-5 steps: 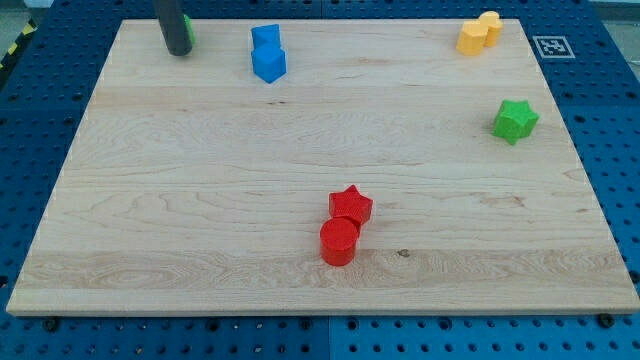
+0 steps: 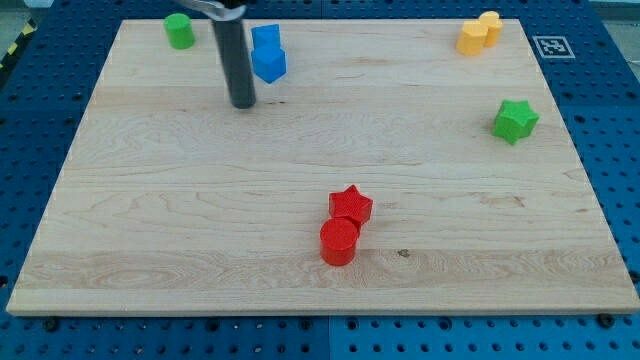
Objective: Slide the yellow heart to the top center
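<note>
Tool tip [image 2: 242, 103] beside blue blocks [image 2: 267, 53].

A pale wooden board [image 2: 200, 200] with fine grain lies on a blue perforated bench [image 2: 610, 110], which shows on every side. A black-and-white square marker [image 2: 551, 45] sits at the view's top right; yellow-black striped tape [image 2: 15, 45] edges the top left.

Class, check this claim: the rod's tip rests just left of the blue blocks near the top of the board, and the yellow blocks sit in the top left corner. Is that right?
One detail is wrong. The camera view shows the yellow blocks in the board's top right corner, not the top left. The rest stands: my tip rests just left of the blue blocks near the view's top.
</note>
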